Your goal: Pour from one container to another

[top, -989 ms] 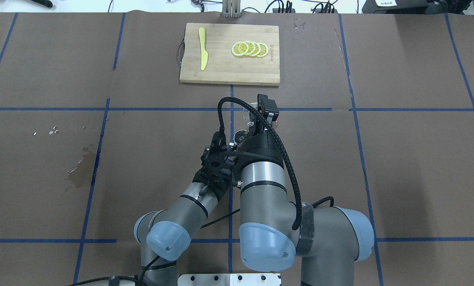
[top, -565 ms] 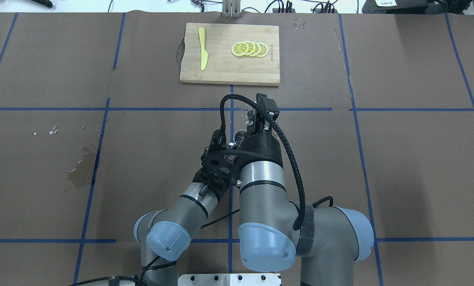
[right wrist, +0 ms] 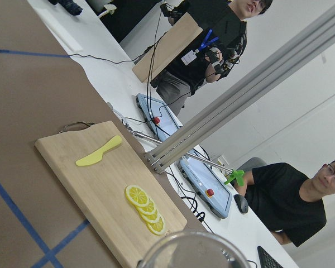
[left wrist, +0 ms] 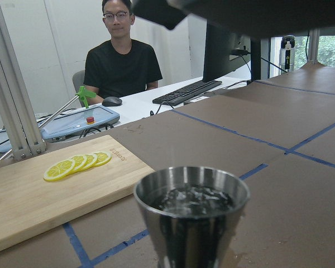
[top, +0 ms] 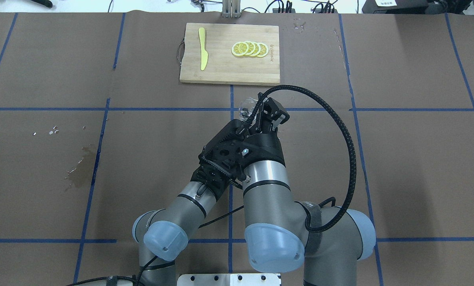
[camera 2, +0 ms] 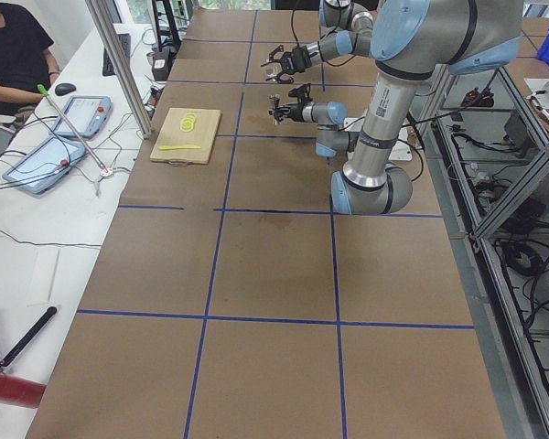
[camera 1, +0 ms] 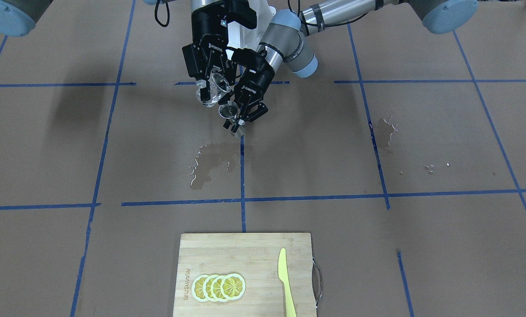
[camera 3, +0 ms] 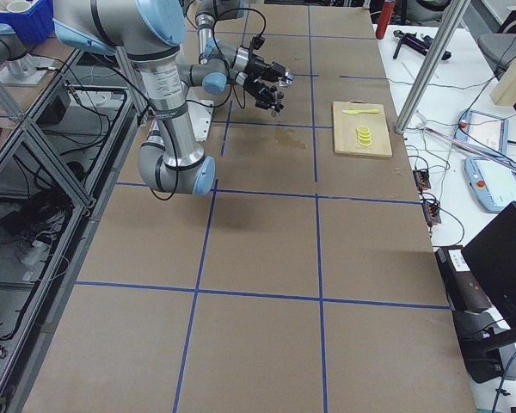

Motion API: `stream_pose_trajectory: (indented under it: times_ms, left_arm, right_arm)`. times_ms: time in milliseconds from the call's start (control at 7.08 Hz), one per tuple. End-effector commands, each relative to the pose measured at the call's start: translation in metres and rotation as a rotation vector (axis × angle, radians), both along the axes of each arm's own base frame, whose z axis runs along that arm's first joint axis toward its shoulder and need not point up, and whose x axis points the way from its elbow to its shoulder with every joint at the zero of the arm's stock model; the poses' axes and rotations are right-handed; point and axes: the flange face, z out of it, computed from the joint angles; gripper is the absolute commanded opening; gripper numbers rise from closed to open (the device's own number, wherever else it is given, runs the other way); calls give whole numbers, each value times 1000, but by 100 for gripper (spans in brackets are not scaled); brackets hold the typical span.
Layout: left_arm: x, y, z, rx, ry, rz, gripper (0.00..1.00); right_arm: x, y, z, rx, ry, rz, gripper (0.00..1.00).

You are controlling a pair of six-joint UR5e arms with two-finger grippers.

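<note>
The clear glass cup [camera 1: 213, 88] hangs tilted above the table, and my right gripper [camera 1: 210, 86] is shut on it. Its lip leans toward the metal jigger [camera 1: 229, 110], which stands upright just below and beside it with my left gripper [camera 1: 235, 118] shut on it. In the left wrist view the jigger [left wrist: 192, 215] fills the foreground with liquid in its upper cone. The glass's rim [right wrist: 192, 251] shows at the bottom of the right wrist view. From overhead the glass [top: 246, 107] peeks out past the right wrist; the jigger and my left gripper are hidden there.
A wooden cutting board [top: 221, 73] with lemon slices [top: 249, 49] and a yellow knife [top: 202, 47] lies at the far edge. A wet patch [camera 1: 210, 163] darkens the paper under the grippers. Another stain [top: 80, 174] lies to the left. A seated person [left wrist: 123, 61] is beyond the table.
My right wrist has rolled, its cable swinging out to the right, and the glass has turned back toward upright and shifted slightly farther away. The jigger is now hidden from overhead. The left arm has barely moved.
</note>
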Motion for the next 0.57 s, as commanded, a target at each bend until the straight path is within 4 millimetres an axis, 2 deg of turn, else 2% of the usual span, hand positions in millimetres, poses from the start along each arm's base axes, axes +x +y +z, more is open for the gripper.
stream_pose_trajectory:
  times_ms: [0, 141, 283, 424]
  left_arm:
    - [-14, -4, 34, -9, -15, -39, 0]
    - [-29, -4, 52, -18, -21, -98, 0]
    - [-56, -4, 54, -15, 1, -110, 0]
    - [-67, -7, 58, -12, -1, -119, 0]
  right_arm:
    - [8, 0, 21, -83, -214, 54, 6]
    - [17, 1, 32, -137, -312, 59, 6]
    - [29, 2, 52, -147, -303, 66, 5]
    - [36, -3, 61, -160, -329, 92, 5]
